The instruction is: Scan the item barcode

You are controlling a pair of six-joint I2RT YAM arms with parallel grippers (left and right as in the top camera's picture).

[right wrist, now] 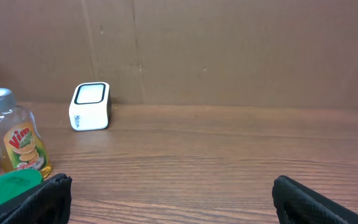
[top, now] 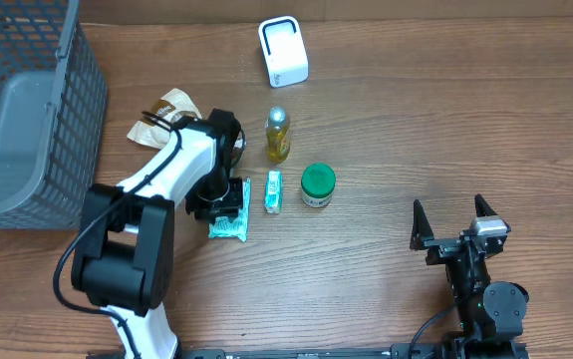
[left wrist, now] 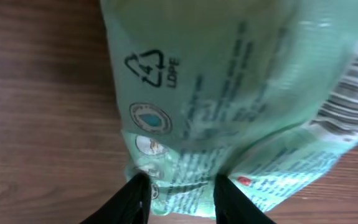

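- Green pack fills my left wrist view. It lies flat on the table, left of centre, under my left pincer.
- Left pincer: part open, fingers either side of the pack's edge fold. Can't tell if they still touch the film or only straddle it.
- Risk: soft, slick film and opening fingers. On lift it could slip out or droop.
- Risk: barcode sits off to the side of my fingers on wrinkled film. A crease or sag there could spoil the read.
- Risk: small box lies just beside the pack. The upright bottle and green-lidded jar stand near, towards the scanner. A low swing could clip them, and the bottle would tip.
- Right pincer: wide open, empty, well apart at the table's right.
- Views: only the left wrist shows barcode and print; in the overhead my arm covers part of the pack. Only the overhead shows the layout. The right wrist shows the scanner's window and the bottle, not the pack.
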